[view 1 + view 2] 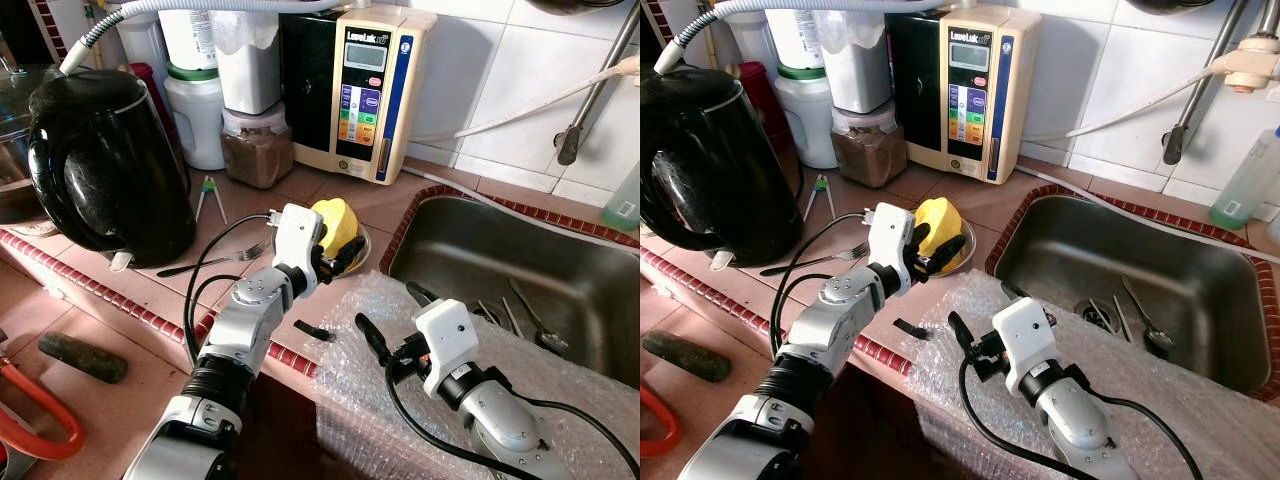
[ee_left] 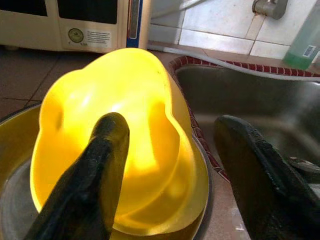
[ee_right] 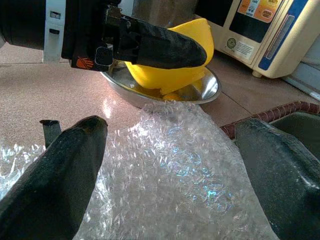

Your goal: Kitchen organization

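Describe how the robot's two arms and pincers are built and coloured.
Both arms are jointed silver metal segments with black collars. Each ends in a white boxy wrist housing carrying a pincer of two long black fingers: the left pincer, the right pincer. Black cables loop loosely along each forearm. The left wrist bears a small orange marking.

Cream water ionizer (image 1: 362, 90) beyond the spread left jaws, brand on its top panel reading roughly "LeveLuk", smaller print and coloured button labels illegible, barcode on green bottle (image 1: 1247, 183), digits unreadable
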Controlling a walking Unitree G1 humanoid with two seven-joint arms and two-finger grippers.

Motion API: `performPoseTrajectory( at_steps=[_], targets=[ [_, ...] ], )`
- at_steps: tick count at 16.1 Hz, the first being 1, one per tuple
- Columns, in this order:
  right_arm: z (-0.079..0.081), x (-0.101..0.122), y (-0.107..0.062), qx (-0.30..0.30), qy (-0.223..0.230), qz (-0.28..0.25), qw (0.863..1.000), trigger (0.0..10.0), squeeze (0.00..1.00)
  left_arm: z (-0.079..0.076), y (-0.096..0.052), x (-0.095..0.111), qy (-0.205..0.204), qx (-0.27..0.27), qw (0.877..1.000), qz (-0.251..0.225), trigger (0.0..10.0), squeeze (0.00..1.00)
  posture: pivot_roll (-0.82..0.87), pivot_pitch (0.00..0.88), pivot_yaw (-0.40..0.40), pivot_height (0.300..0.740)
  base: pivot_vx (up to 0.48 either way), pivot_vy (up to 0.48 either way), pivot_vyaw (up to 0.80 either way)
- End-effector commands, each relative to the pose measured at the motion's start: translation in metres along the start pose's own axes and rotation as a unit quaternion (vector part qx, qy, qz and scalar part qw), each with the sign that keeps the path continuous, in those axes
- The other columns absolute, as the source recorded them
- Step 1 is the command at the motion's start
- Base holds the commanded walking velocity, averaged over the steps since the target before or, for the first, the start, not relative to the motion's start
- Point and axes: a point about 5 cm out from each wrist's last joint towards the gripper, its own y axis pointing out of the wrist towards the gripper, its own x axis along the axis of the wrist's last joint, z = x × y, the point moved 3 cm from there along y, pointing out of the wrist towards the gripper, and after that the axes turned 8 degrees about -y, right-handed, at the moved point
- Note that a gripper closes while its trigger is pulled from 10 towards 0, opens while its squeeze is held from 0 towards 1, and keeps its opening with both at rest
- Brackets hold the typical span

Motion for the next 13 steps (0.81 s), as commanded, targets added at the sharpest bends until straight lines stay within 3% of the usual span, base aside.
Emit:
performPoseTrajectory(
  at_steps=[1,13],
  targets=[
    [0.0007,0.0031,-0.0005,0.000,0.000,-0.004,1.000,10.0,1.00,-0.0020,-0.0001,0.0017,-0.001,-0.006,1.000,0.001,0.0,0.00,0.03,0.000,0.023,0.740,0.000,0.000,0.00],
    [0.0004,0.0026,0.0011,0.001,0.000,-0.004,1.000,10.0,1.00,0.0001,-0.0025,0.0041,-0.003,0.003,1.000,-0.012,0.0,0.00,0.04,0.000,0.021,0.740,0.000,0.000,0.00]
  ],
)
